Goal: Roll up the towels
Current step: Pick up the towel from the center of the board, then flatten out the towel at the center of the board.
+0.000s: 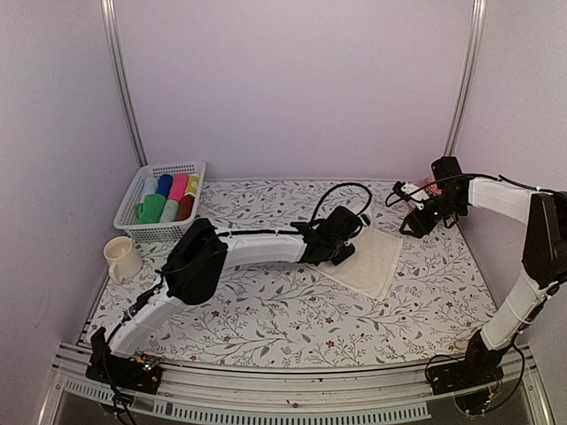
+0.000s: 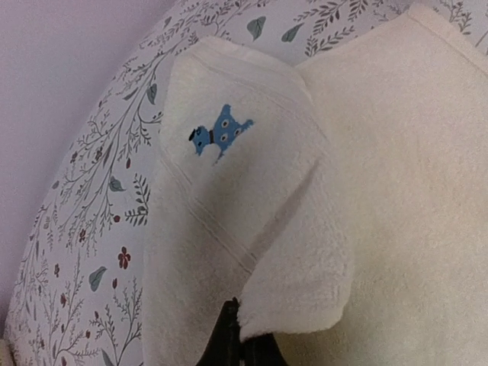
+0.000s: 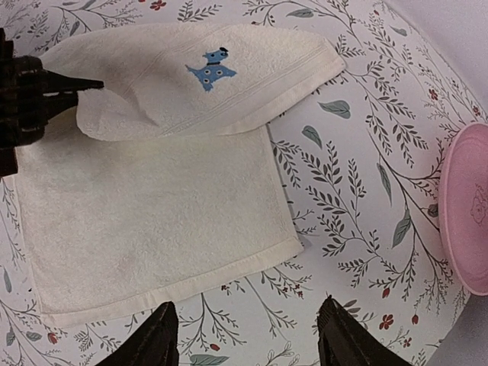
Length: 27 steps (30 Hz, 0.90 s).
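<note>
Cream-white towel lies flat on the floral counter, right of centre. One corner is lifted and folded back over the rest, so the small blue dog mark faces up.

Left end effector is at the towel's left edge, pinching the folded flap. In the left wrist view the dark fingertips clamp the cloth edge at the bottom of frame, with the flap draped over them. The right wrist view shows the same tip buried in the fold.

Right end effector is spread wide and holds nothing. It hovers over bare counter just off the towel's far right corner, not touching the cloth. In the top view it sits at the far right, near the pink dish.

Green towel is in the white basket at far left, bundled among coloured rolls — can't tell how tightly it is rolled. Cream mug stands just in front of the basket.
</note>
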{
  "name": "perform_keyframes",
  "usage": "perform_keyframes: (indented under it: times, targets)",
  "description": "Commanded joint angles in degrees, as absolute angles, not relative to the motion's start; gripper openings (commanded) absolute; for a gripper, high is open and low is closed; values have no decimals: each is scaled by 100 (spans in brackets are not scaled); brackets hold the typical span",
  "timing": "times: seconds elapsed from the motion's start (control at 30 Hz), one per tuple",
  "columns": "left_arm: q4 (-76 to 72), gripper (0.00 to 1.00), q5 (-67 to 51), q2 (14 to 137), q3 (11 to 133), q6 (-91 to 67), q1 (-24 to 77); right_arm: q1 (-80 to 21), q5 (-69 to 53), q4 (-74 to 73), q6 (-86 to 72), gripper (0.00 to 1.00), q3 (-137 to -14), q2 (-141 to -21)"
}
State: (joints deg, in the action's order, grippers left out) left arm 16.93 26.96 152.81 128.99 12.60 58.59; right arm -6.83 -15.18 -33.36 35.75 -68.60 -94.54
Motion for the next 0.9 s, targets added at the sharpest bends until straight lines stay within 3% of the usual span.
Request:
perform_keyframes:
  times: [0.0, 0.13, 0.4, 0.63, 0.77, 0.87]
  targets:
    - [1082, 0, 3189, 13973, 11982, 551, 5950, -684, -1586, -3285, 3541, 62, -6831, -9468]
    - [318, 0, 3774, 12550, 10389, -106, 5916, -682, -1601, -3287, 3520, 61, -6845, -9589]
    - [230, 0, 4492, 10342, 7220, -2703, 5757, -883, -1578, -3300, 3504, 61, -6824, -9761]
    - [540, 0, 4575, 9223, 5149, -4757, 5709, -1561, -1485, -3322, 3627, 61, -6808, -10098]
    - [900, 16, 4305, 9246, 4668, -5713, 5958, -1972, -1597, -3322, 3776, 61, -6755, -10262]
    - [1266, 46, 4272, 9357, 4502, -6316, 6200, -2274, -1491, -3309, 3859, 61, -6784, -10389]
